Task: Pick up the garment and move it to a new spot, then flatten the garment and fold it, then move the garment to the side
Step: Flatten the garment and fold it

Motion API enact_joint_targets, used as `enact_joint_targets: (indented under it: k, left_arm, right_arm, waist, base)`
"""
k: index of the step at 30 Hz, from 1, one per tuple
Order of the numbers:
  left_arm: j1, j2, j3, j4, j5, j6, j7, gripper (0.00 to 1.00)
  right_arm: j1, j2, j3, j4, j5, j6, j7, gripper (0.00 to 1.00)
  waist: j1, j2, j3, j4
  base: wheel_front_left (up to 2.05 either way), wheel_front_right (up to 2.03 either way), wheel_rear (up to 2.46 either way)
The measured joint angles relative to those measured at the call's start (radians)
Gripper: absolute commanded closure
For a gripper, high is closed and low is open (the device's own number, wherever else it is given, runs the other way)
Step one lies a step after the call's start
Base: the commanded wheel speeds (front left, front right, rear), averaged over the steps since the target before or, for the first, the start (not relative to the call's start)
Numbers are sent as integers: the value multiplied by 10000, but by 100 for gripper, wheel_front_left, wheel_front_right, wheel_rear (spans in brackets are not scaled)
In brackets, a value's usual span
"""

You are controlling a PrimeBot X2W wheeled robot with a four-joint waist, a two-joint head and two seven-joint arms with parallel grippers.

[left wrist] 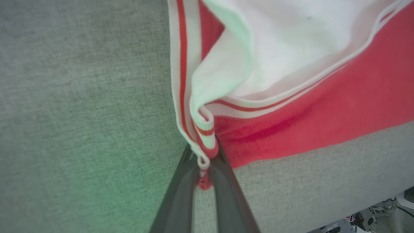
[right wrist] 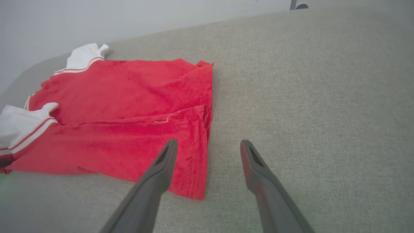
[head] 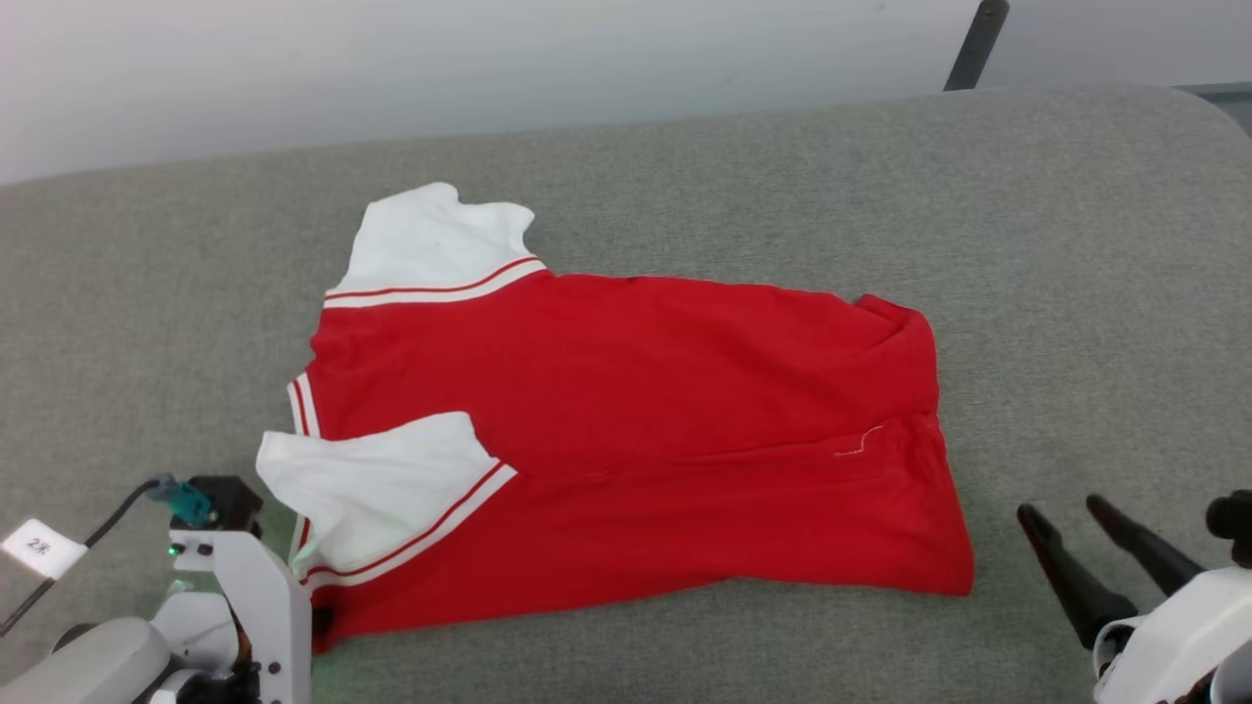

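The garment [head: 626,391] lies spread on the grey table [head: 1076,244], red body sideways, back up, no lettering showing. One white sleeve points to the far edge, the other lies folded over the near left part. My left gripper [head: 318,618] is at the garment's near left corner. In the left wrist view it [left wrist: 204,158] is shut on the striped trim of the garment [left wrist: 323,106], which bunches between the fingers. My right gripper [head: 1061,508] stands open just right of the hem. In the right wrist view it [right wrist: 209,144] hovers over the hem corner of the garment [right wrist: 129,97], holding nothing.
Grey cloth covers the table [right wrist: 307,81] to a rounded far edge, with a pale wall behind. A dark pole [head: 978,44] rises at the back right. A cable with a white tag [head: 41,548] hangs by my left wrist.
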Motion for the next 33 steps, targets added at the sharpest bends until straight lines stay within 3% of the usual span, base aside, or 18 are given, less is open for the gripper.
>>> enact_joint_targets:
  k: [10,24,26,33]
  left_arm:
    - [-344,-360,-150,23,284,-142,36,100]
    - [-799,-930,-282,280,589,-408,31,100]
    - [-806,-988,-280,324,587,-433,6,100]
    - [-802,-1103,-286,510,560,-539,-58,100]
  right_arm:
    - [-597,-31,188,698,-140,0,1881,0]
    - [-1325,-140,815,2798,-148,0,2696,0]
    - [-1433,-215,901,2955,-94,0,2778,100]
    - [-1608,-408,1020,3390,151,4,2834,100]
  waist:
    - [0,0,113,401]
    - [0,0,323,1094]
    - [0,0,328,1138]
    - [0,0,248,1184]
  base:
    - [0,0,0]
    - [0,0,0]
    - [0,0,0]
    - [0,0,0]
